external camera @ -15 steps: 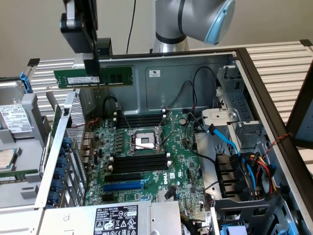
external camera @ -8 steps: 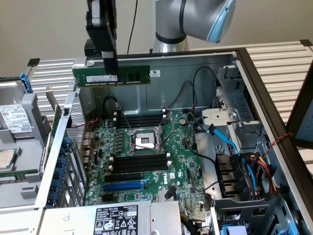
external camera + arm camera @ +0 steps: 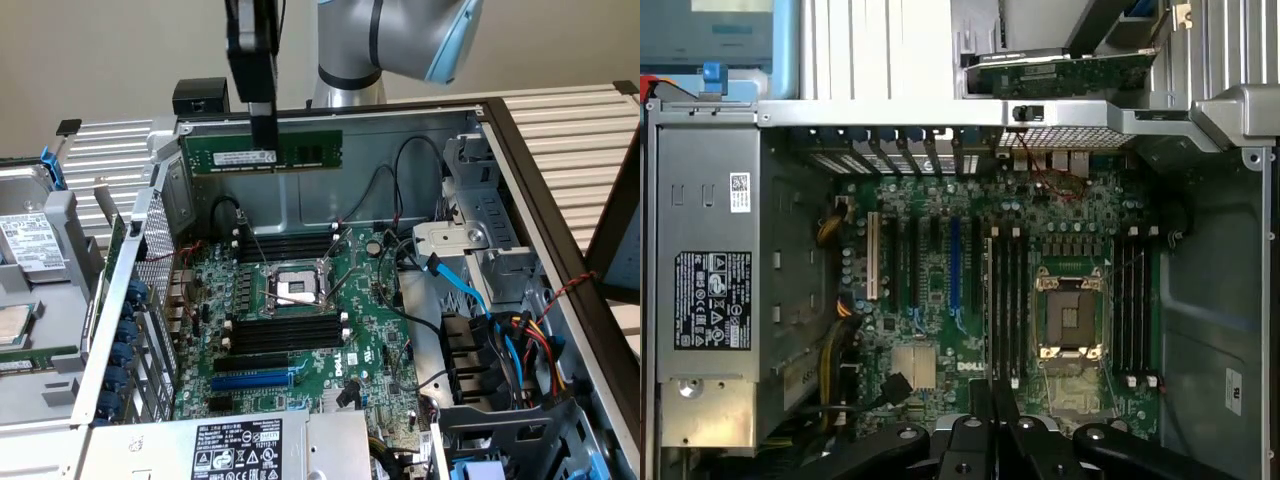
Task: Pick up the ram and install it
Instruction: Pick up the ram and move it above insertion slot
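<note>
Your hand (image 3: 263,138) is clenched on the ram (image 3: 300,152), a thin green board with dark chips and an unreadable white label, high over the open metal case (image 3: 300,205). Beneath it, the green motherboard (image 3: 940,330) reads DELL beside long black slots (image 3: 285,335).

One ram (image 3: 300,152), one processor socket (image 3: 297,288), one blue slot (image 3: 255,381).

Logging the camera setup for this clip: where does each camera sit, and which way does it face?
Exterior view: off the arm, above the open case, angled down into it; shows the arm and the gripper holding the ram over the motherboard.
Wrist view: on the wrist, facing straight down onto the motherboard; the gripper shows.
Shared: motherboard, CPU socket, gripper.
</note>
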You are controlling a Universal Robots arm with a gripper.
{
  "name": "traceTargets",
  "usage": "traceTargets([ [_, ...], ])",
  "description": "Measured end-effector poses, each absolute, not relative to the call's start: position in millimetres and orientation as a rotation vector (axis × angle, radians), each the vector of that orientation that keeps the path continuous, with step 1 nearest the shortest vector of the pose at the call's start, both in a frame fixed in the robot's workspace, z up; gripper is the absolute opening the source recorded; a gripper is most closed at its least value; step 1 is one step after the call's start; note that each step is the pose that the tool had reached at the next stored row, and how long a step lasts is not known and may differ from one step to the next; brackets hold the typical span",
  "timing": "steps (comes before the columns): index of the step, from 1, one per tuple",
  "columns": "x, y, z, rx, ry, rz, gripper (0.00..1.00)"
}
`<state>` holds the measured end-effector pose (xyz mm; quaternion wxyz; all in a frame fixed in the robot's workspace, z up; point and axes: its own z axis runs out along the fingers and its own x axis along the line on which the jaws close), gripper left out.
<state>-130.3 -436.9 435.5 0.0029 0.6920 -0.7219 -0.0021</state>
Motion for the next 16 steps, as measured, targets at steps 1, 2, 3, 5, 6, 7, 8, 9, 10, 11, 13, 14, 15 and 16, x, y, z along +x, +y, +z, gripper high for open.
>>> traceTargets([
  [1,-126,-437,435,2.17,-2.264,-0.007,0.12],
  [2,-123,-437,435,2.17,-2.263,-0.007,0.12],
  [3,-121,-437,435,2.169,-2.263,-0.009,0.12],
  [5,-121,-437,435,2.169,-2.263,-0.009,0.12],
  [6,-121,-437,435,2.168,-2.263,-0.01,0.12],
  [7,-120,-437,435,2.168,-2.262,-0.011,0.12],
  [8,-119,-436,435,2.167,-2.261,-0.013,0.12],
  [9,-119,-434,435,2.166,-2.26,-0.014,0.12],
  [10,-118,-432,435,2.166,-2.26,-0.014,0.12],
  [11,-117,-430,435,2.166,-2.259,-0.015,0.12],
  [13,-116,-426,435,2.165,-2.258,-0.017,0.12],
  [14,-115,-425,435,2.164,-2.258,-0.018,0.12],
  [15,-114,-424,435,2.164,-2.258,-0.018,0.12],
  [16,-114,-423,435,2.164,-2.257,-0.019,0.12],
])
